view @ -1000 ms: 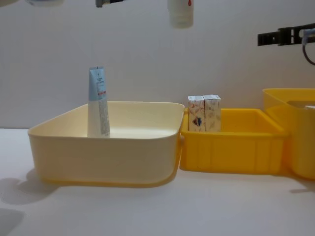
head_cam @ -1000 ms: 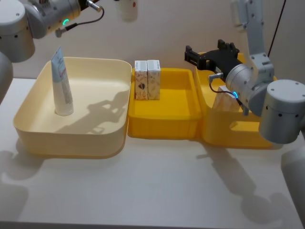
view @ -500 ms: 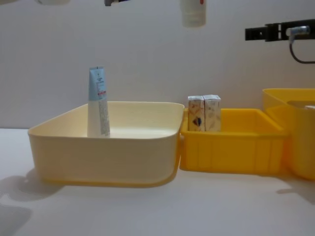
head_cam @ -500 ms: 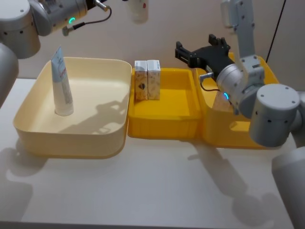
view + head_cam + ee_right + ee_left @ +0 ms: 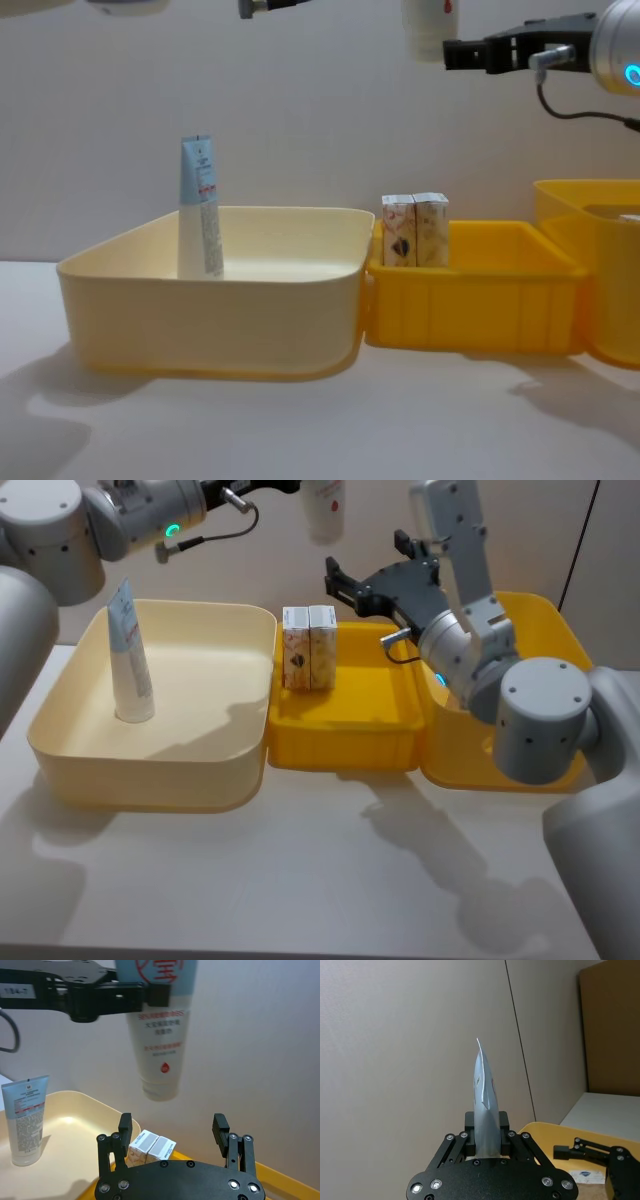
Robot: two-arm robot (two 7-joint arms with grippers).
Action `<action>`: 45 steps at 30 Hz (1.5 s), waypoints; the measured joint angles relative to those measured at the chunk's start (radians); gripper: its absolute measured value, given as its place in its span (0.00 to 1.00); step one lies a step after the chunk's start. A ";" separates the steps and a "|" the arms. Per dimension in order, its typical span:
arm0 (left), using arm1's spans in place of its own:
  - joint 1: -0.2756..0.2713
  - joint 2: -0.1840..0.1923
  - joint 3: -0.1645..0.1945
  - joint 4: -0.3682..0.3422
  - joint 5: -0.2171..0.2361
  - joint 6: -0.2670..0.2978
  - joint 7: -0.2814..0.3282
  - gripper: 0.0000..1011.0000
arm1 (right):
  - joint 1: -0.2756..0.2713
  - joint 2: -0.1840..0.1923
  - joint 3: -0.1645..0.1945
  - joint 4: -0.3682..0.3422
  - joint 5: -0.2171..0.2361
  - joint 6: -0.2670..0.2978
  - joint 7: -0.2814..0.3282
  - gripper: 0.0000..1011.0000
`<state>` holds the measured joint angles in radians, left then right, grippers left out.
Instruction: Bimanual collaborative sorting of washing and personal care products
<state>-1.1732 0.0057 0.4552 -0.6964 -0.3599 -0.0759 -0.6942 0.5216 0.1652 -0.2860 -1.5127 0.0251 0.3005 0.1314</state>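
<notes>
The left gripper (image 5: 486, 1130) is clamped on a light-blue and white tube (image 5: 159, 1035), cap hanging down, in mid-air. Close beside it the right gripper (image 5: 172, 1127) faces the tube's lower end, jaws spread wide and empty. Well below both, two patterned cartons (image 5: 309, 648) stand in a yellow bin (image 5: 345, 742); below and left of the left gripper a second tube (image 5: 130, 665) stands upright in the cream bin (image 5: 150, 780). It reads as a handover: next, the right gripper must close around the tube before the left lets go.

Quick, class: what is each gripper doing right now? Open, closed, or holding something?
Left gripper: closed on a tube, held up high.
Right gripper: open, empty, just under that tube.
</notes>
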 joint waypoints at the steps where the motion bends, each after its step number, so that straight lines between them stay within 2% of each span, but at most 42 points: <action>1: -0.001 -0.002 0.001 0.002 -0.002 -0.001 -0.003 0.25 | 0.001 0.000 -0.003 0.002 -0.002 -0.003 0.001 0.99; 12: -0.005 -0.014 0.013 0.015 -0.016 -0.005 -0.025 0.25 | 0.011 -0.006 -0.022 0.018 -0.045 -0.040 -0.008 0.99; 28: 0.007 -0.005 0.032 -0.006 -0.026 0.009 -0.030 0.25 | 0.004 -0.035 -0.002 0.027 -0.085 -0.090 -0.076 0.99; 45: -0.004 -0.026 0.043 0.030 -0.052 -0.014 -0.066 0.25 | 0.027 -0.077 -0.002 0.063 -0.105 -0.088 -0.096 0.99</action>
<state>-1.1774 -0.0205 0.4983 -0.6664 -0.4117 -0.0898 -0.7600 0.5486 0.0879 -0.2879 -1.4495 -0.0800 0.2124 0.0353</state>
